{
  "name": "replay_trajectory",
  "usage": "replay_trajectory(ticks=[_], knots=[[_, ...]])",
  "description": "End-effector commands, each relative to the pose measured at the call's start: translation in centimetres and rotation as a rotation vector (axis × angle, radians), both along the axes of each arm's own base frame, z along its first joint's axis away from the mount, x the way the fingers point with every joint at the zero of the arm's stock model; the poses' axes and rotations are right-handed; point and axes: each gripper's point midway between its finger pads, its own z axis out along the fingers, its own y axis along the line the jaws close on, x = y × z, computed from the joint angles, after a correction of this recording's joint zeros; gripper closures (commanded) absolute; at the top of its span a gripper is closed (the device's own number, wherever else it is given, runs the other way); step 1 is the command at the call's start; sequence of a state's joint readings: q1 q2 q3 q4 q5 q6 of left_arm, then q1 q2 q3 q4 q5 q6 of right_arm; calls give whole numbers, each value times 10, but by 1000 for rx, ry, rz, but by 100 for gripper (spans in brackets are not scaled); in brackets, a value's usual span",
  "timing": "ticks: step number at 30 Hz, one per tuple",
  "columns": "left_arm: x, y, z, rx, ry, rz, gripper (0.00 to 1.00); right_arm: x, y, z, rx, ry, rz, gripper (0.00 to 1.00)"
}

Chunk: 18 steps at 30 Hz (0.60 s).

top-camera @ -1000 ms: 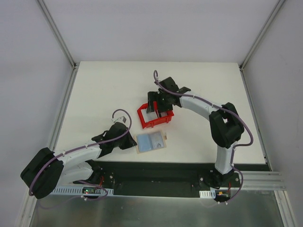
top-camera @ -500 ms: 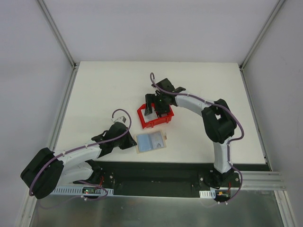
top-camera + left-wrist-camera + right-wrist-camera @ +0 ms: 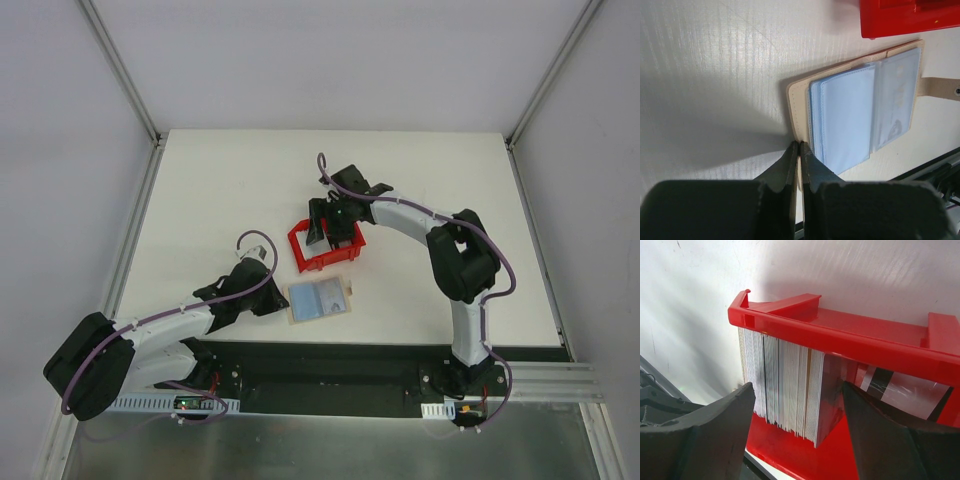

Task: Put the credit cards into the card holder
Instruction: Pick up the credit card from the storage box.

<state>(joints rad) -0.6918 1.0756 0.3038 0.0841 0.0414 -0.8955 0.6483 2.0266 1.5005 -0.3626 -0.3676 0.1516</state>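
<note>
I am seeing my left hand (image 3: 799,146) sitting fully closed nearest me, its tips touching the tan left edge of the card holder (image 3: 850,110). The holder is lying open on the worktop (image 3: 715,75), showing pale blue sleeves. Just beyond it, the red bin (image 3: 840,335) is holding the credit cards (image 3: 780,385) upright in a packed stack. My right hand (image 3: 797,390) is straddling that stack, fingers spread either side and not clamped on it.

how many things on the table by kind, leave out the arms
red plastic bin: 1
tan leather-like folding card holder, lying open: 1
stack of thin plastic cards standing on edge in the bin: 1 (single cards too tightly packed to count)
total: 3
</note>
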Motion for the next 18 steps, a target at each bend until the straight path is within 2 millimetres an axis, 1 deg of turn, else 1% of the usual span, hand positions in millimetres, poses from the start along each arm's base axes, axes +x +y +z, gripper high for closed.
replay_trajectory(ticks=[1, 9, 13, 18], knots=[[6, 0, 7, 10, -24, -9, 100, 4, 10, 43, 87, -68, 21, 28], [8, -1, 8, 8, -26, -10, 100, 5, 6, 46, 78, -83, 13, 31], [8, -2, 7, 10, -23, -14, 100, 6, 0, 47, 58, -92, 0, 34], [8, -2, 7, 11, -23, -17, 100, 6, 0, 49, 61, -94, 1, 36]])
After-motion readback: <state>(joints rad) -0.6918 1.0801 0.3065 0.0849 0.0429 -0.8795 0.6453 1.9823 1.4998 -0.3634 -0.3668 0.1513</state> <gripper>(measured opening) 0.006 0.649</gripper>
